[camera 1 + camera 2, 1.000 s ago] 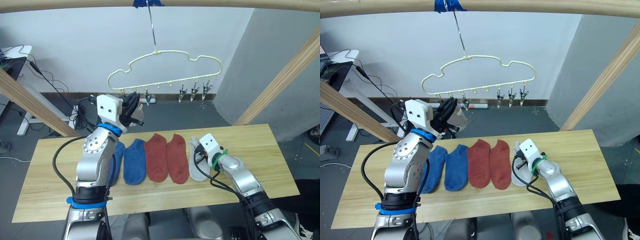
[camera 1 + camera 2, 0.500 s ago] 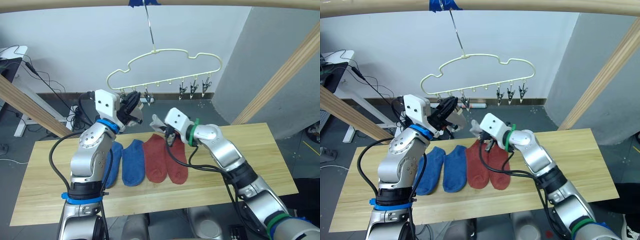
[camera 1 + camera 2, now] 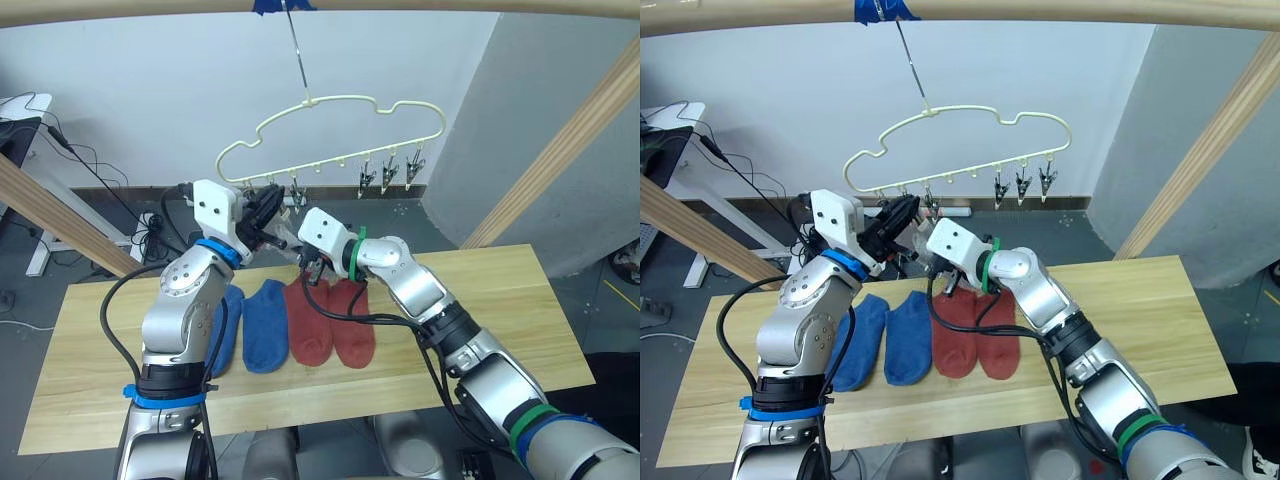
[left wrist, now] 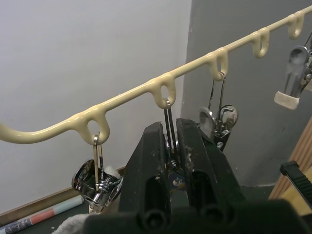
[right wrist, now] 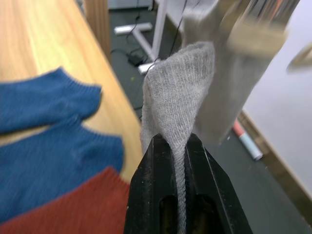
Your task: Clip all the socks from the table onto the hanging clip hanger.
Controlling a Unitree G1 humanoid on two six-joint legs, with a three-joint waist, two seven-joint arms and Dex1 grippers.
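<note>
The pale yellow clip hanger hangs from the top pole. My left gripper is shut on one of its metal clips, near the hanger's left end. My right gripper is shut on a light grey sock and holds it up beside the left gripper, above the table's back edge. A second grey sock hangs just behind it. Two blue socks and two rust-red socks lie side by side on the table.
Three free clips hang at the hanger's right end. Slanted wooden frame poles stand at both sides, and a horizontal pole runs overhead. Cables and a desk sit on the floor at the far left.
My right gripper lifted the grey sock off the table's right part and carried it left and up to the left gripper. The left gripper has stayed on its clip.
</note>
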